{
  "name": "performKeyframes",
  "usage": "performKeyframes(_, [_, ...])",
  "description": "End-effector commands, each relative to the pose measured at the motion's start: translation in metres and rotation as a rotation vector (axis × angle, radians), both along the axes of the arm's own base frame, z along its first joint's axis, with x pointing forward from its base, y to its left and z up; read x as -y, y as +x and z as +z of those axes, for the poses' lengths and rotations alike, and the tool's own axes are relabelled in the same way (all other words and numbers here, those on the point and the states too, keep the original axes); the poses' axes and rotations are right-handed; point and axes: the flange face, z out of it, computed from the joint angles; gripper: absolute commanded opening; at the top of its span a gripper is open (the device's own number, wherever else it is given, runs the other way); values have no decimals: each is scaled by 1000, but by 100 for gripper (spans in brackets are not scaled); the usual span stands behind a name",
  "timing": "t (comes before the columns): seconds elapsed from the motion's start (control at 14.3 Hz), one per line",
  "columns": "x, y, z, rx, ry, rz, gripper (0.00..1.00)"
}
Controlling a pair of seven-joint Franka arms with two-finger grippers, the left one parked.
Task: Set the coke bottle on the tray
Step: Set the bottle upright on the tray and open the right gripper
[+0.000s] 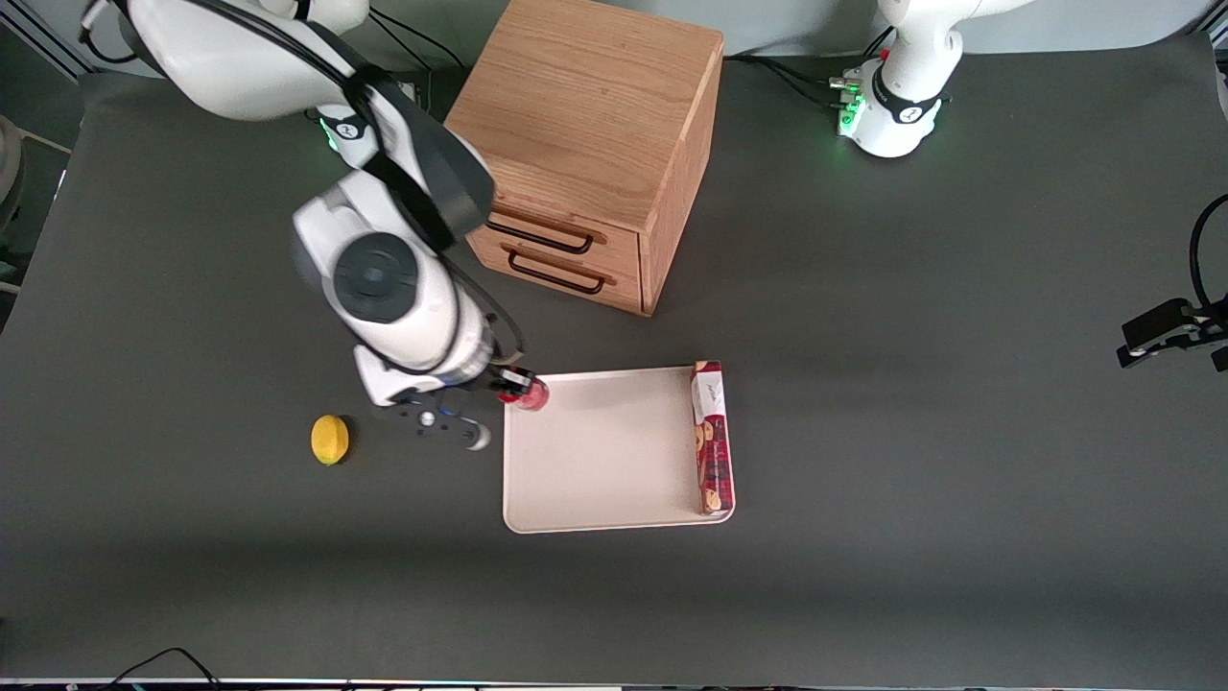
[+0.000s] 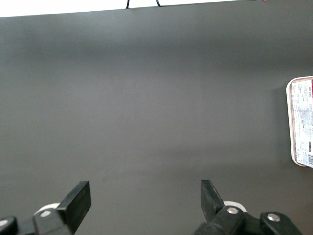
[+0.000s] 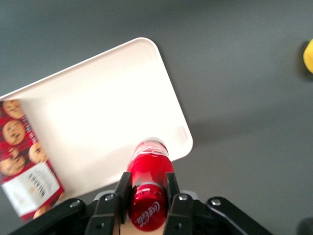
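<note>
My right gripper [image 1: 518,387] is shut on the coke bottle [image 1: 528,393], a slim red bottle with a red cap. It holds the bottle above the tray's corner nearest the wooden cabinet, at the working arm's end. In the right wrist view both fingers [image 3: 123,191] clamp the bottle [image 3: 149,161] just under its cap, and its far end hangs over the inside of the tray. The cream-white tray [image 1: 595,451] lies flat on the table, nearer the front camera than the cabinet.
A long red biscuit box [image 1: 712,437] lies in the tray along the edge toward the parked arm. A yellow lemon-like object [image 1: 330,439] sits on the table toward the working arm's end. A wooden two-drawer cabinet [image 1: 585,144] stands farther from the camera.
</note>
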Motion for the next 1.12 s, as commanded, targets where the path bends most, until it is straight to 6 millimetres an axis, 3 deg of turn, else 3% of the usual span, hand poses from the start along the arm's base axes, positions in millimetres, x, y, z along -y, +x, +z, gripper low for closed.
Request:
performKeyframes(0.0, [-12, -9, -32, 63, -42, -17, 9])
performKeyframes(0.42, [-14, -8, -70, 109, -70, -23, 16])
performKeyframes(0.49, [-14, -7, -75, 108, -70, -33, 33])
performKeyframes(0.63, [-13, -7, -78, 131, -95, -13, 78])
performKeyframes(0.7, [-12, -6, -77, 134, -97, -14, 90])
performKeyframes(0.84, [-7, -2, -56, 156, -87, -8, 96])
performKeyframes(1.05, [12, -4, 31, 171, -89, 23, 100])
